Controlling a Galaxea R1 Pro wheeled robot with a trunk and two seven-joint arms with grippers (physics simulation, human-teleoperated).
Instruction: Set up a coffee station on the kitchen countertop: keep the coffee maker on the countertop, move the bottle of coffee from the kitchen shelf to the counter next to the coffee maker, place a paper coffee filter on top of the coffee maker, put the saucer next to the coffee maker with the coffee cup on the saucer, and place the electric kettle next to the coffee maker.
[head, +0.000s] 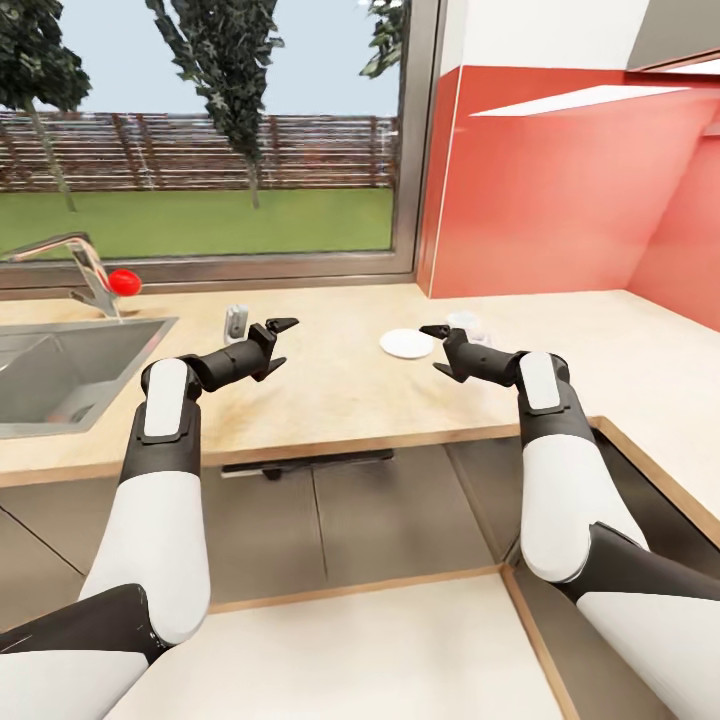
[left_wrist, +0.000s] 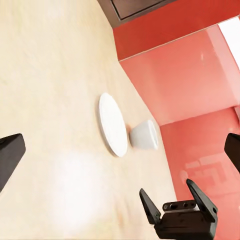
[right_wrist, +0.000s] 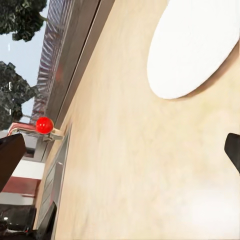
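Saucer (head: 407, 344) lay flat on the table (head: 340, 400) with the cup (head: 464, 322) just beside it, apart; right gripper (head: 440, 350), jaws apart, hovered nearer than left gripper (head: 278, 343), also apart.

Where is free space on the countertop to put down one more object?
The kitchen countertop lies bare between the left gripper and the saucer, and from the coffee cup to the red wall. Near the sink and small grey object it is tighter.
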